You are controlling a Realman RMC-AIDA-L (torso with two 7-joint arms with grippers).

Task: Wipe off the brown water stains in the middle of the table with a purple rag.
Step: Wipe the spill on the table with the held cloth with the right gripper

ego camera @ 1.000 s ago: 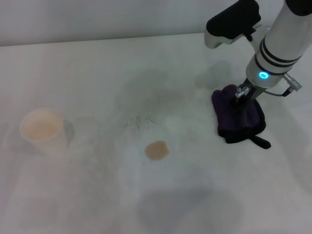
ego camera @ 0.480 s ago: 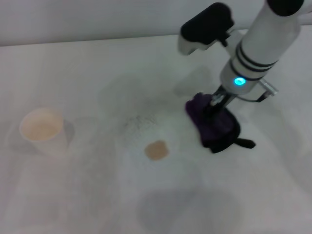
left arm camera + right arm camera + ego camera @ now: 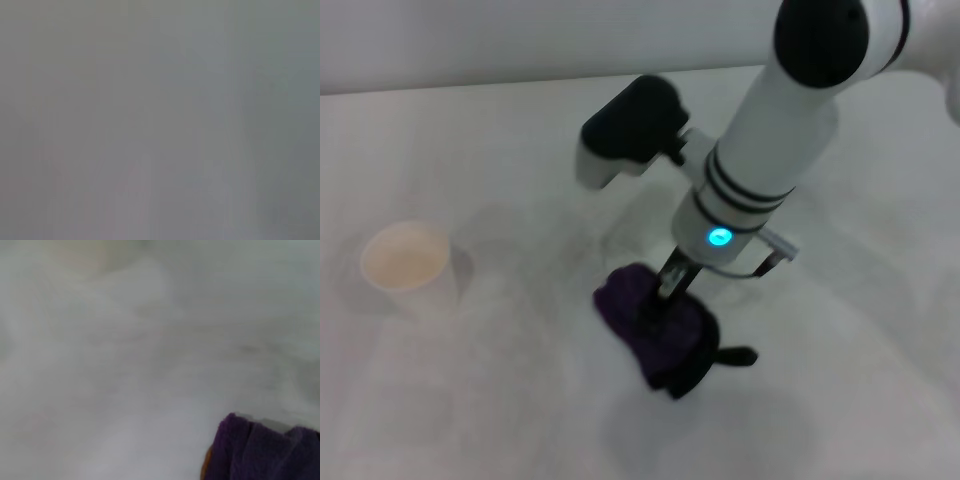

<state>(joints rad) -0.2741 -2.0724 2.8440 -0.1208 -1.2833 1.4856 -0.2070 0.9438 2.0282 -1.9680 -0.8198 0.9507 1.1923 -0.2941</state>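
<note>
Since the earlier head view frames, the right gripper (image 3: 660, 300) has travelled from the upper right toward the lower centre, dragging the purple rag (image 3: 655, 335) with it, and the brown water stains that sat at lower centre are now covered by the cloth.

At the far left of the head view, a white paper cup (image 3: 408, 265) stands alone on the table (image 3: 500, 400), well apart from the work. At centre, the bunched rag lies on the tabletop with its black loop tab (image 3: 733, 356) trailing to the right. The gripper's fingers are pinched closed on the top of the cloth, pressing down from above, probably so the rag stays flat against the surface while it is swept over the stain. The white right arm slants up to the upper right, a blue light glowing on its wrist.

The right wrist view shows a purple fold (image 3: 265, 450) at lower right with a thin orange-brown sliver at its edge, possibly the stain, though too blurred to be sure. The left gripper appears nowhere; its wrist view is blank grey.
</note>
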